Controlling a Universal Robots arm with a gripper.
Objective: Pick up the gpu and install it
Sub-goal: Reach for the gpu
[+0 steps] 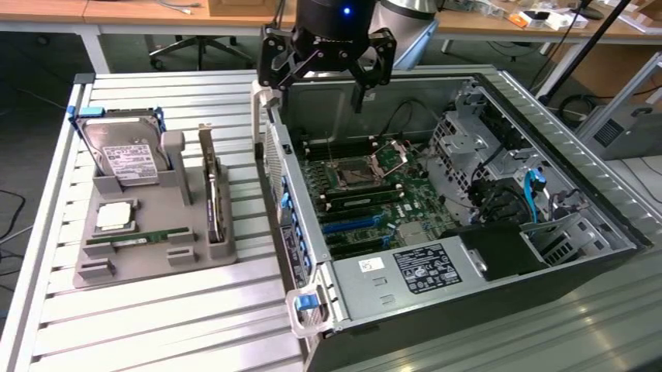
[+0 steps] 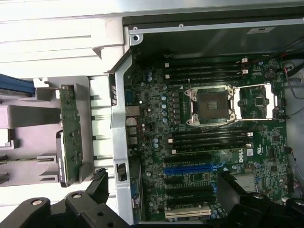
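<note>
Grey moulded holder (image 1: 155,263), left half of the exterior frame, on the slatted aluminium table (image 1: 155,325). I count four items in it:

1. The gpu (image 1: 214,203): dark board standing on its long edge in the slot at the holder's right side, with its silvery bracket (image 1: 206,143) rising at the end toward the top of the frame. From the wrist camera I see it from above as a narrow green strip in the same slot. Nothing touches it.
2. Hard drive (image 1: 124,155): silver, white label, blue carrier, leaning upright at the holder's upper left.
3. Processor (image 1: 114,217): flat silver square, just below the drive.
4. Memory stick (image 1: 139,238): slim and green, lying below the processor.

Open computer case (image 1: 579,194), centre and right of the frame, lying on its side just beside the holder. Inside I see:

- Motherboard (image 1: 398,203), green.
- Processor socket (image 1: 357,172), with its metal frame lifted.
- Blue expansion slot (image 1: 346,225), toward the lower part of the board, with black slots beside it. All of these slots are unfilled.

Gripper (image 1: 325,77): black, upper centre of the frame, hovering above the case's far-left corner. Its fingers are spread wide with nothing between them. It is well apart from the gpu, which sits lower and to the left.
</note>
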